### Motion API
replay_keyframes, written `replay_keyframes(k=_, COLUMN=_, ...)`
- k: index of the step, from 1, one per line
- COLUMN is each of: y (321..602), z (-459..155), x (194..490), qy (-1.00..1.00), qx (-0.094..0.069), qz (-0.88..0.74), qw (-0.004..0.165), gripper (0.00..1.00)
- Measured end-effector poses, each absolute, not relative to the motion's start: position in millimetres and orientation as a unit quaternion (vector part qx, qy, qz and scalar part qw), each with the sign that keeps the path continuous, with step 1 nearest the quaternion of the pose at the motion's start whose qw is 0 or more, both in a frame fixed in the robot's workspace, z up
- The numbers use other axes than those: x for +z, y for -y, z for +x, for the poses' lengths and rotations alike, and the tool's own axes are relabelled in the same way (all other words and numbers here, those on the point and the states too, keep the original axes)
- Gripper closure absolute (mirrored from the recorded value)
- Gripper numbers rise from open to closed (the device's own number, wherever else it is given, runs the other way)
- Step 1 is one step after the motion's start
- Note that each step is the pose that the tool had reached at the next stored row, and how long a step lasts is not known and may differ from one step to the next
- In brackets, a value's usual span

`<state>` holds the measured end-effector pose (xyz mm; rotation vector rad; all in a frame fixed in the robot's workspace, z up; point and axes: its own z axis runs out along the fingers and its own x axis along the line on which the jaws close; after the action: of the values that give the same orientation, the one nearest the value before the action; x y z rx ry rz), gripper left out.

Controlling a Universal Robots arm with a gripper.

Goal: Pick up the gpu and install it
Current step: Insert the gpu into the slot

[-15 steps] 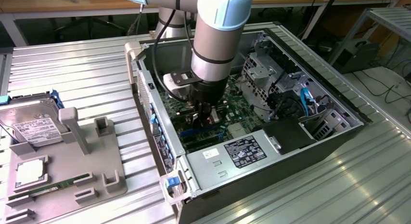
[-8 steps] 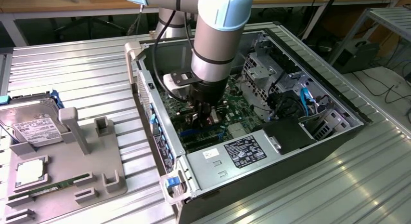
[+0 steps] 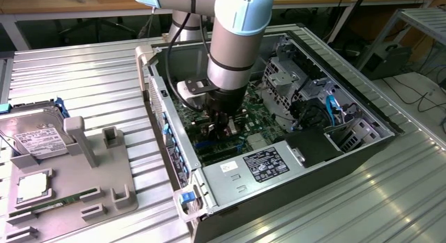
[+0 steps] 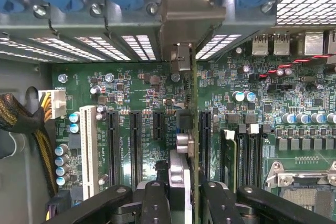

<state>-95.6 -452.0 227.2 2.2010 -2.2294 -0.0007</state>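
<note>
Gripper (image 4: 185, 195) partly closed, fingers (image 4: 155, 203) clamped either side of the gpu (image 4: 193, 129), held on edge. Card stands upright between the fingers, running away from them over the green motherboard (image 4: 131, 87); its metal bracket (image 4: 191, 17) meets the case's rear slot wall. In the exterior view the gripper (image 3: 221, 132) is down inside the open computer case (image 3: 362, 143)

The computer case (image 3: 279, 143) is lying in the middle of the frame on the table (image 3: 83, 86). The gripper (image 3: 221, 132) is reaching inside, holding the gpu (image 4: 193, 129) standing on edge over the motherboard (image 4: 147, 93). The hard drive (image 3: 38, 138) is sitting at the far left.
</note>
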Motion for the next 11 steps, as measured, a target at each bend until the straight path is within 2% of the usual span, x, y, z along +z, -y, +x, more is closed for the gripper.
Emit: replay_keyframes(k=11, y=452.0, z=-95.6, x=233.0, qy=0.712, qx=0.000, qz=0.703, qw=0.004, gripper=0.71)
